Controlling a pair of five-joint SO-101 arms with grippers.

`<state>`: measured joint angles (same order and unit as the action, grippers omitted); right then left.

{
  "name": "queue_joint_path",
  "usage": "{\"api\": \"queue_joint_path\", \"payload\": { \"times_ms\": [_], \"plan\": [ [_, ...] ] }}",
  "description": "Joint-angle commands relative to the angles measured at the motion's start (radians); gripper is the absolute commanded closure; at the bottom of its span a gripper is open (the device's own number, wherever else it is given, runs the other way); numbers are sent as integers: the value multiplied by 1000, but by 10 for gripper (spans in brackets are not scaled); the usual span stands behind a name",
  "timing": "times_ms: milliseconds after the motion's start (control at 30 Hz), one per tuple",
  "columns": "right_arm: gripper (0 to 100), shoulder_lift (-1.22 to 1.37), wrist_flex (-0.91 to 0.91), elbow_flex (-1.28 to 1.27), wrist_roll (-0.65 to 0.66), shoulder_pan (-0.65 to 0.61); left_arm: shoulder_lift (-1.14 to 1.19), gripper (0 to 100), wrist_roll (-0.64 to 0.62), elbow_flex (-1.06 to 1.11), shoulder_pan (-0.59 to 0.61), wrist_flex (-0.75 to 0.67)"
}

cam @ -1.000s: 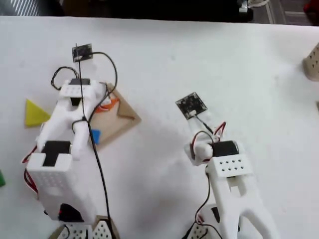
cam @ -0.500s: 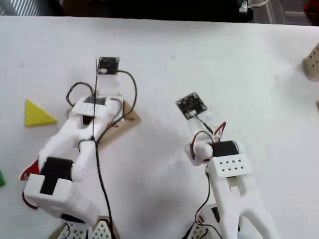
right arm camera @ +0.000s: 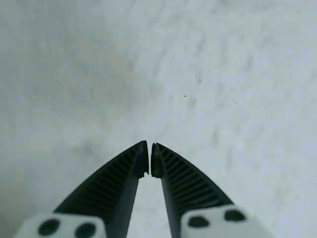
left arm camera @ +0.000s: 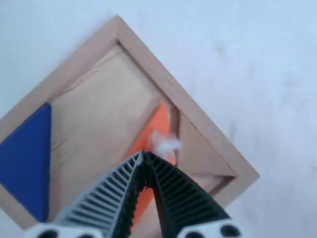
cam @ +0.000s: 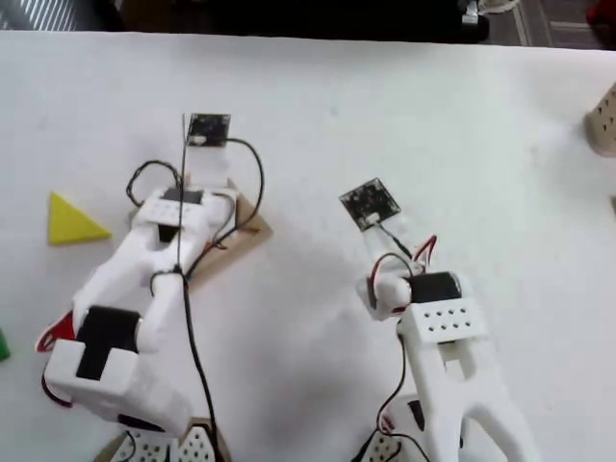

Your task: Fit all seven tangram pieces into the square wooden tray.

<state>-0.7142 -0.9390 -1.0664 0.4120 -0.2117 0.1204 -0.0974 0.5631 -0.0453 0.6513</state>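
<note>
The square wooden tray (left arm camera: 148,54) lies corner-on under my left gripper (left arm camera: 144,157). Inside it, a blue triangle (left arm camera: 27,158) fills one corner and an orange piece (left arm camera: 157,129) lies near the middle. The left gripper is shut with nothing between its fingers, its tips just above the orange piece. In the high view the left arm (cam: 173,217) covers most of the tray (cam: 252,231). A yellow triangle (cam: 72,221) lies on the table left of the tray. My right gripper (right arm camera: 149,159) is shut over bare white table, right of the tray.
A green piece (cam: 3,346) peeks in at the table's left edge. A wooden object with holes (cam: 603,120) stands at the far right edge. The right arm (cam: 433,298) stands at mid-table toward the front. Black cables run along the left arm.
The left arm swung rightward and back toward the front, over the tray, hiding the blue and orange pieces in the high view. It has barely moved in the last half second. The right arm stayed still.
</note>
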Motion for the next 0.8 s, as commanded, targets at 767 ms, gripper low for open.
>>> {"api": "queue_joint_path", "payload": {
  "times_ms": [767],
  "plan": [
    [981, -1, 21, 29, -9, 12, 231, 978, -17, -347, 133, 110]
  ]
}}
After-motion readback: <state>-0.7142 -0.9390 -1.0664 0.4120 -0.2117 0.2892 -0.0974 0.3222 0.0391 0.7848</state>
